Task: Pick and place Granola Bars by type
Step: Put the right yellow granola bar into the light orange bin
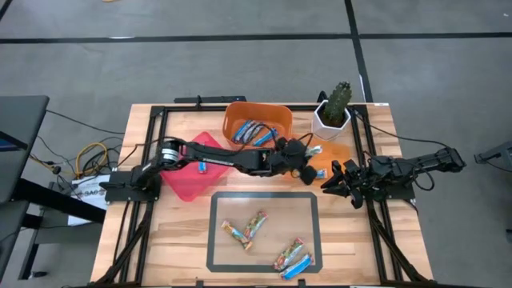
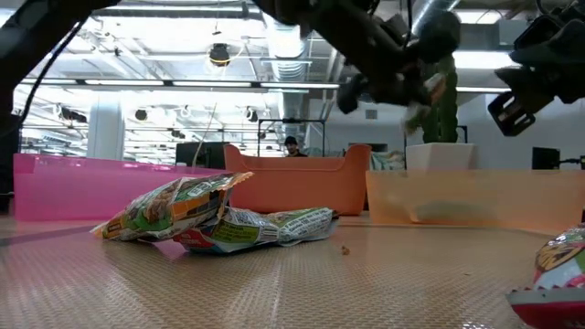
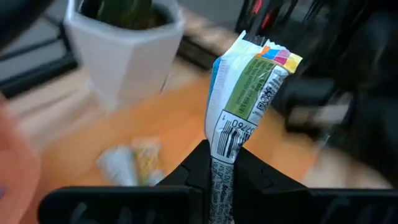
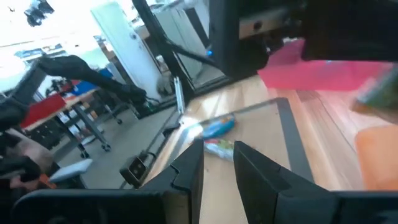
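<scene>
My left gripper (image 1: 307, 155) reaches across the table and hangs over a pale orange tray (image 1: 340, 154), shut on a granola bar (image 3: 249, 87) in a white, green and blue wrapper. Two bars lie in that tray. Blue-and-white bars (image 1: 254, 132) lie in the orange bin (image 1: 232, 112). Multicoloured bars (image 1: 246, 229) and others (image 1: 292, 256) lie flat inside the taped rectangle on the near part of the table. My right gripper (image 1: 328, 182) waits at the right, open, with nothing between its fingers (image 4: 186, 168). My left gripper pinches one end of the bar's wrapper (image 3: 225, 152), the barcode end, between its two fingers. The rest of the bar sticks out beyond the fingertips, tilted, lifted clear above the pale orange tray.
A cactus in a white pot (image 1: 332, 116) stands right behind the tray, close to my left gripper. A pink bin (image 1: 188, 178) lies under my left arm. Black frame rails (image 1: 376, 232) run along both table sides.
</scene>
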You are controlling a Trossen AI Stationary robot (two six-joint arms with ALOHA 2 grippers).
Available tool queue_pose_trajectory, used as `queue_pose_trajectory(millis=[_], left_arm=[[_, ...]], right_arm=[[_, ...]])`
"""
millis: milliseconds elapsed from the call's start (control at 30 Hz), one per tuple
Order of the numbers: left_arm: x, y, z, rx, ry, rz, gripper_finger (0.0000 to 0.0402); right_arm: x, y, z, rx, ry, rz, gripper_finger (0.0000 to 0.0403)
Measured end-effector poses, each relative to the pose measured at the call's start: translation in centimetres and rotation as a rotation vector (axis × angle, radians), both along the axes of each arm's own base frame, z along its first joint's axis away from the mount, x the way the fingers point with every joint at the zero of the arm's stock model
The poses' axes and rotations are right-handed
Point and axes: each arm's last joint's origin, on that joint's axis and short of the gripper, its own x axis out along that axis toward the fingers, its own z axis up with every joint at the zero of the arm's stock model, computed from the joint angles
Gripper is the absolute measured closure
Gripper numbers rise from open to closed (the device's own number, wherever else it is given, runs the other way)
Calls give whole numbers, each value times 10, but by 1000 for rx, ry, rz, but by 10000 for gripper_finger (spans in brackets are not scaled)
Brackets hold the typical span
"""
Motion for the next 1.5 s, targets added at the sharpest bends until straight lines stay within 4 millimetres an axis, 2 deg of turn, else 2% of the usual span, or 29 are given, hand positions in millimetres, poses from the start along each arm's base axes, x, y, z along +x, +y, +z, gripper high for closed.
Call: queue_pose_trajectory(millis=[200,333,433,500,1267,1367,1500], left_arm=[[4,16,-22,-50,47,46,375],[9,23,-36,-105,32,30,375],[12,27,-54,-124,68,15,374],[10,30,-59,-142,104,5,374],[9,32,-58,-61,165,-72,372],[9,31,-58,-57,168,-89,352],[9,31,-58,-55,166,-90,299]], right_arm=[[0,0,-2,-4,18,0,321],[1,0,-3,-6,28,0,321],[1,0,-2,-5,23,0,321],[1,0,-2,-4,18,1,321],[1,0,-2,-4,18,0,321],[1,0,-2,-4,18,0,321],[1,0,-2,-4,18,0,321]])
